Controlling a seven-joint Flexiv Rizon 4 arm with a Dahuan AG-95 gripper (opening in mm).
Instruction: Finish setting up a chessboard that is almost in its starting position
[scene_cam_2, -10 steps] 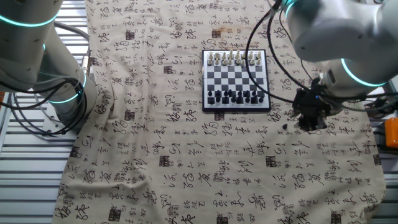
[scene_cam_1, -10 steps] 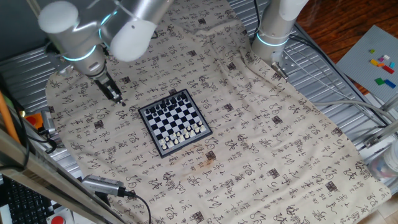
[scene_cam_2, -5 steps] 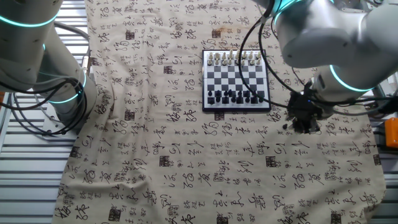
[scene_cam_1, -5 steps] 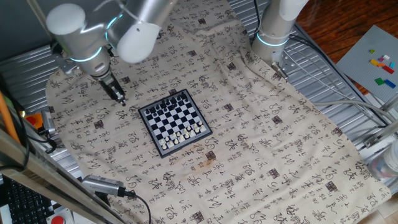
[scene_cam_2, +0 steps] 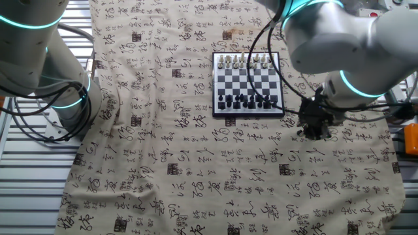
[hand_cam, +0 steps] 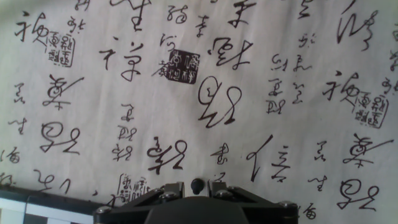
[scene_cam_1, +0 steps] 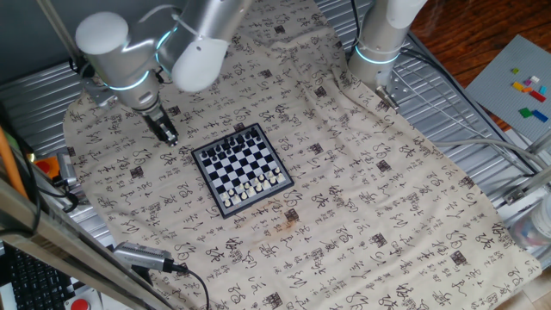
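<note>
The chessboard (scene_cam_1: 241, 164) lies on the printed cloth, white pieces (scene_cam_1: 254, 188) along its near edge and dark pieces (scene_cam_1: 228, 142) along its far edge. In the other fixed view the board (scene_cam_2: 248, 81) has white pieces (scene_cam_2: 245, 62) at the top and dark pieces (scene_cam_2: 248, 101) at the bottom. My gripper (scene_cam_1: 170, 139) hangs just above the cloth, left of the board's far corner; it also shows in the other fixed view (scene_cam_2: 302, 132). In the hand view the gripper's fingers are on either side of a small dark chess piece (hand_cam: 197, 184). A board corner (hand_cam: 31, 211) shows at bottom left.
A second arm's base (scene_cam_1: 379, 43) stands at the cloth's far side, also visible in the other fixed view (scene_cam_2: 46, 72). A silver-grey cabled device (scene_cam_1: 146, 256) lies at the cloth's near-left edge. A grey plate with coloured bricks (scene_cam_1: 525, 86) lies far right.
My gripper has moved a little towards the board, low over the cloth, with the dark piece not yet held. The board and its pieces have not moved.
</note>
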